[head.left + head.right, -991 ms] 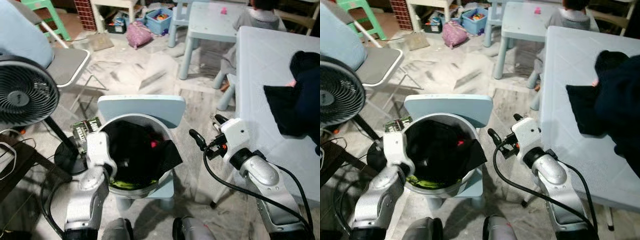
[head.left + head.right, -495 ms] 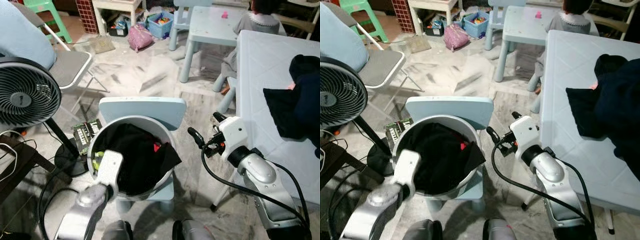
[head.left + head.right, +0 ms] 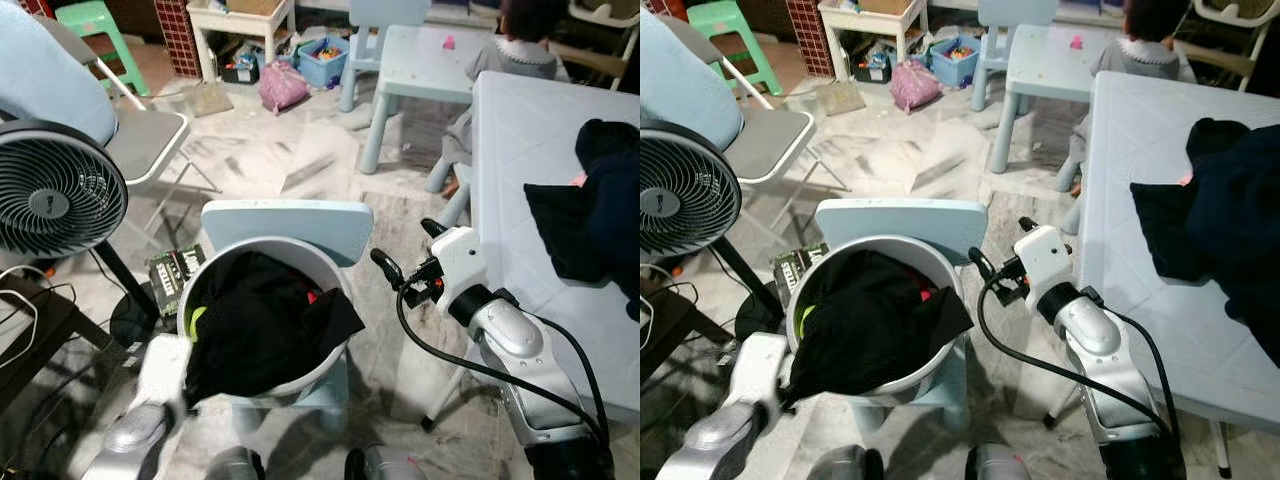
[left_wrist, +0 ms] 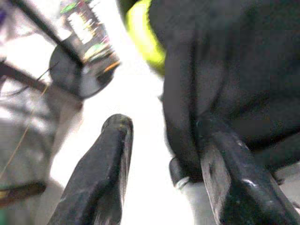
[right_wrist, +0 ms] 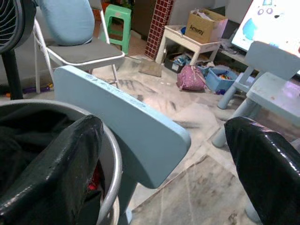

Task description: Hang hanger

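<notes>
A round white basket (image 3: 335, 362) stands on a small light blue chair (image 3: 285, 222), and it is full of black clothes (image 3: 262, 325) with a bit of yellow-green fabric (image 3: 197, 322) at its left edge. No hanger can be made out in these pictures; if there is one in the basket, the clothes hide it.

The left end effector (image 4: 164, 154) is low at the front left side of the basket. In the left wrist view its two black fingers (image 4: 101, 173) are apart, with one of them against the black cloth that hangs over the basket rim; whether it really pinches the cloth I cannot tell. The left arm (image 3: 140, 420) appears blurred in the head view.

The right end effector (image 3: 407, 257) is in the air just to the right of the basket, between the chair and the worktop (image 3: 520, 150). Its fingers (image 5: 51, 173) are wide apart and hold nothing.

On the light blue worktop at the right lies a pile of dark clothes (image 3: 595, 210). A black fan (image 3: 55, 190) stands at the left, with a folding chair (image 3: 145, 135) behind it. At the far side a person (image 3: 515, 45) sits at a small blue table (image 3: 425, 70).
</notes>
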You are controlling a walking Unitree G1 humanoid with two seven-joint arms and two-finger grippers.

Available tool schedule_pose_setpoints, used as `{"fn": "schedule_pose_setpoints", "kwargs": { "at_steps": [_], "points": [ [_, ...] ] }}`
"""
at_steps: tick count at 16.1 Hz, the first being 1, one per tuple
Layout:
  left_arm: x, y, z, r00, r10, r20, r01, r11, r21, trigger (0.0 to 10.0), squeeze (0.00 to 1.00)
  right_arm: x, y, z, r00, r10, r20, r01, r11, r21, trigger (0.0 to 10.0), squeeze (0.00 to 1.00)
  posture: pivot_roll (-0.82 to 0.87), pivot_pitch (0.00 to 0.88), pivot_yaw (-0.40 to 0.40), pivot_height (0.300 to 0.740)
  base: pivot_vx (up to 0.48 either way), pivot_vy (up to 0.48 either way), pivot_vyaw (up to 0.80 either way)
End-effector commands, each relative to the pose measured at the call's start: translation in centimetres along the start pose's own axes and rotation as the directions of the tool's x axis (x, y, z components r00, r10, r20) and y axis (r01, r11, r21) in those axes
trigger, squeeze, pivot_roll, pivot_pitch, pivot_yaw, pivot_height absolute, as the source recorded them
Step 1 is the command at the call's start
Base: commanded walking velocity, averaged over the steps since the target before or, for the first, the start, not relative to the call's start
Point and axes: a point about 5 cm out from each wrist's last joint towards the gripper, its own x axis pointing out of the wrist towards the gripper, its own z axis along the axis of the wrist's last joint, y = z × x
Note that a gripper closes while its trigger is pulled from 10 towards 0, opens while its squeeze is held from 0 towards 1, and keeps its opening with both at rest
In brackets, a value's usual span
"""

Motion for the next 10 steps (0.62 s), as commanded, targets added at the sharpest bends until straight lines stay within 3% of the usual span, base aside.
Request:
{"fn": "schedule_pose_setpoints", "kwargs": {
  "at_steps": [1,3,6,10],
  "points": [
    [0.0,0.6,-0.2,0.999,0.038,0.005,-0.038,0.999,0.002,10.0,1.0,0.1,-0.1,-0.1,1.0,0.001,-0.005,-0.001,1.0,-0.007,10.0,0.0,-0.02,0.055,-0.014,0.74,0.0,0.0,0.0],
    [0.3,1.9,0.6,0.989,0.133,0.061,-0.134,0.991,0.0,10.0,1.0,0.1,-0.1,-0.2,1.0,0.003,-0.006,-0.003,1.0,-0.011,10.0,0.0,-0.03,0.056,-0.018,0.74,0.0,0.0,0.0],
    [0.4,2.8,3.8,0.954,0.223,0.198,-0.219,0.975,-0.043,10.0,1.0,0.2,-0.1,-0.3,1.0,0.005,-0.005,-0.005,1.0,-0.014,10.0,0.0,-0.03,0.058,-0.019,0.74,0.0,0.0,0.0],
    [0.5,1.6,9.6,0.923,0.216,0.319,-0.147,0.963,-0.227,10.0,1.0,0.3,0.2,-0.4,1.0,0.014,-0.004,-0.014,1.0,-0.016,10.0,0.0,-0.03,0.06,-0.023,0.74,0.0,0.0,0.0]
  ]
}}
